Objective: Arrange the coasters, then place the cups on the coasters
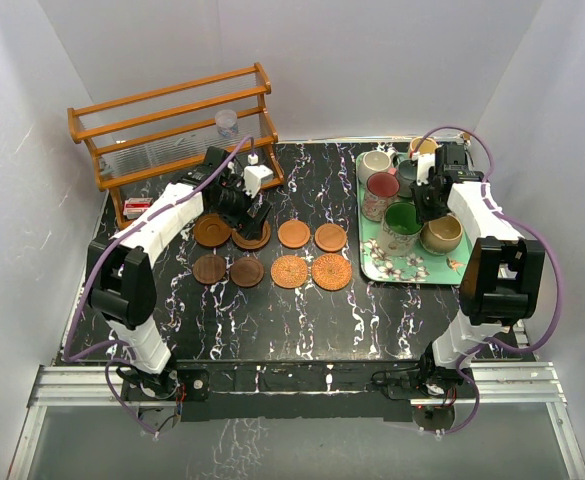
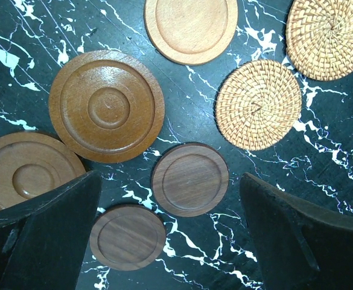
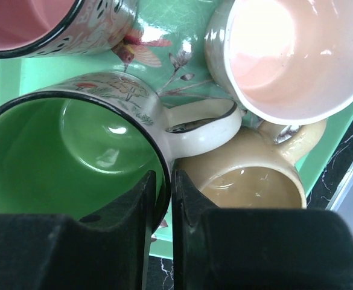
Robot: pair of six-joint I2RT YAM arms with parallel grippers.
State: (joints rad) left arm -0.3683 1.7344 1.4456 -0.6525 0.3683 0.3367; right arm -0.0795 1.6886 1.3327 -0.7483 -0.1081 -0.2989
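Observation:
Eight coasters lie in two rows on the black marble table, from a ringed brown wooden one (image 1: 212, 230) to a wicker one (image 1: 332, 271). My left gripper (image 1: 247, 215) hangs open above them; its wrist view shows a small dark wooden coaster (image 2: 190, 179) between the spread fingers, another (image 2: 128, 237) nearer, and a wicker disc (image 2: 258, 104) beyond. The cups stand on a green tray (image 1: 387, 268) at the right. My right gripper (image 3: 167, 181) is shut on the rim of the green-lined cup (image 3: 61, 157), one finger inside, one outside, beside a tan cup (image 3: 248, 184).
A wooden rack (image 1: 172, 125) with a small clear plastic cup (image 1: 227, 122) stands at the back left. More mugs crowd the tray, among them a cream one (image 3: 285, 54) and a pink-lined one (image 3: 37, 24). White walls close in both sides.

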